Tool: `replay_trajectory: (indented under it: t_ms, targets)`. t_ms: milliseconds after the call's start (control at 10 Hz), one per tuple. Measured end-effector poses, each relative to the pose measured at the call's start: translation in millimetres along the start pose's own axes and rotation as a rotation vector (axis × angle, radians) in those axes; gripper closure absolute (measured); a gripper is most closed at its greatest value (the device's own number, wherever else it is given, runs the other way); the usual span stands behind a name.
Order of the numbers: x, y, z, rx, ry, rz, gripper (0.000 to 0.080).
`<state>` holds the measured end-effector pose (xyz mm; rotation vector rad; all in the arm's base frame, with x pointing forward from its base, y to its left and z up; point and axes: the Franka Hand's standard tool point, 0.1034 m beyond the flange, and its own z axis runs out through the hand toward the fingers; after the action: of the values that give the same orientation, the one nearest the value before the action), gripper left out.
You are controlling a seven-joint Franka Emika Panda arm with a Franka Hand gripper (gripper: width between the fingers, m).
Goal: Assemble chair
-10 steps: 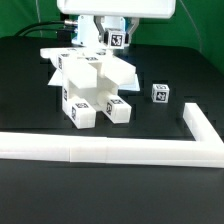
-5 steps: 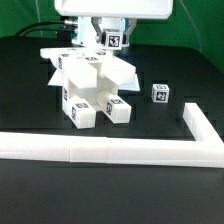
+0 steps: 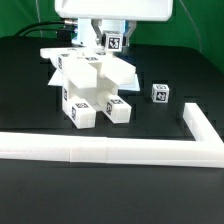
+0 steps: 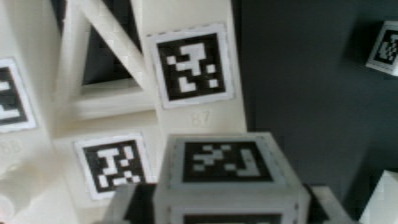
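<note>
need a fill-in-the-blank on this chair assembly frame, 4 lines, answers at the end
1. The gripper is ____ on a tagged white part.
2. The loose cube lies to the exterior view's ____ of the half-built chair.
3. The border rail is shaped like the letter ____.
4. The table is ____ in colour.
Missing words: shut; right; L; black.

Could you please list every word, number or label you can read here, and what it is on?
No words or brands are readable anywhere, just the number 87 on a chair part.
Otherwise only black-and-white square tags, patterns rather than text: on the chair parts, the loose cube and the block in the gripper.
</note>
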<state>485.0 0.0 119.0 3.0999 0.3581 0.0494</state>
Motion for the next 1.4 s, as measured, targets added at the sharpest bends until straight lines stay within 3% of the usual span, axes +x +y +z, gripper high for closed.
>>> replay_trajectory:
  t_ms: [1400]
  targets:
    - [0.4,0.4,6.9,-0.011,0.012,0.012,0.0532]
